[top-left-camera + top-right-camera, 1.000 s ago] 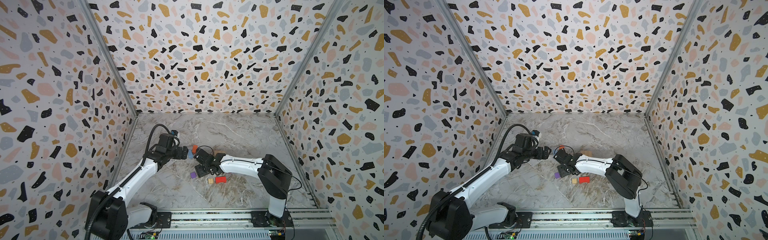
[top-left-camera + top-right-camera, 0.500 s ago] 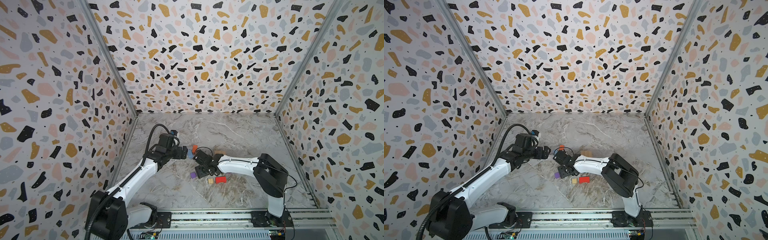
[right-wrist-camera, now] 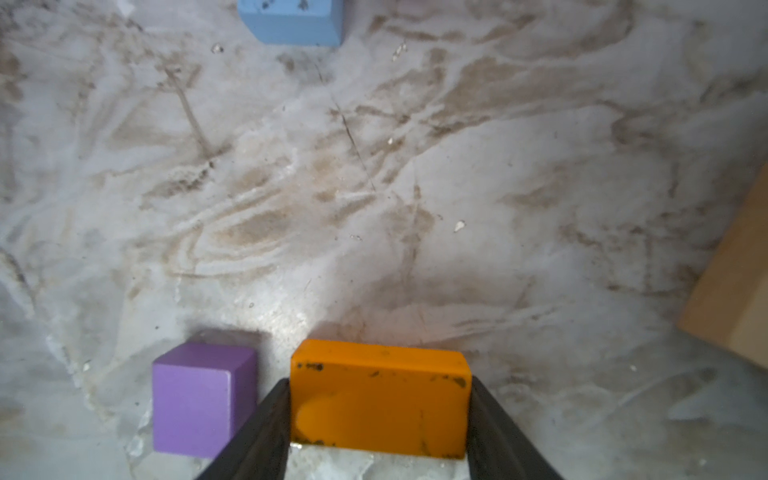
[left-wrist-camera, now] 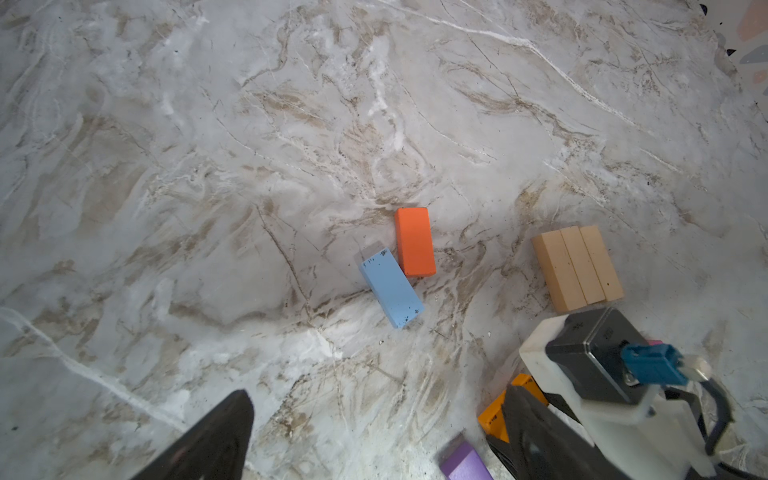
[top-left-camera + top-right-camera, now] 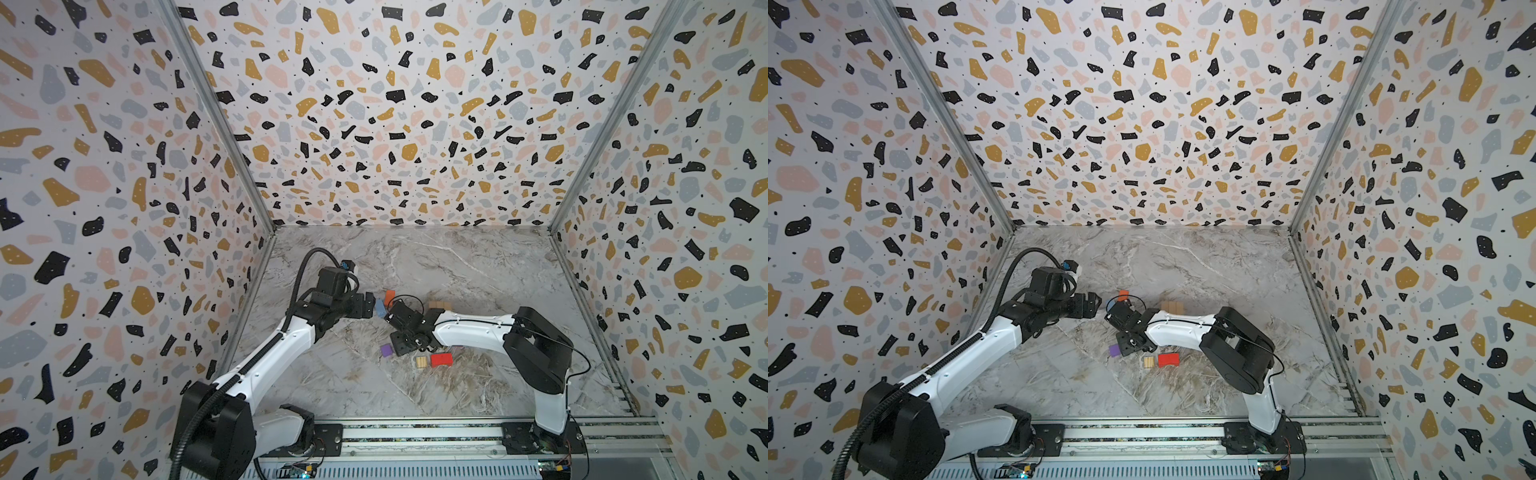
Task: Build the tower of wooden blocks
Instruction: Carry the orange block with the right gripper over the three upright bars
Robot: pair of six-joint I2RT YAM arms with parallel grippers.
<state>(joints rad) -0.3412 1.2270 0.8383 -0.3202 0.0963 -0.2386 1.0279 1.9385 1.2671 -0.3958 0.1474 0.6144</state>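
Terrazzo-speckled walls (image 5: pixel 374 124) box in a marble desk (image 5: pixel 457 266) where two white robot arms work among small painted wooden blocks. No tower stands yet. Only its base is laid out: three tan planks (image 4: pixel 577 268) lying side by side just beyond the right arm, with nothing on top. The right hand (image 3: pixel 379 386) has its two dark fingers set against both ends of an amber block (image 3: pixel 380 411), which appears to rest on the desk. A purple cube (image 3: pixel 203 399) sits just beside one finger. The left hand (image 5: pixel 369 305) hangs wide open and empty near a blue block (image 4: pixel 390 289) and an orange block (image 4: pixel 414 242), which touch each other. The step in hand is probably picking up the amber block for the planks. Doing it well likely means squeezing firmly and lifting straight up so the cube is not nudged. The block should then be laid flat and square on the planks before the fingers let go.
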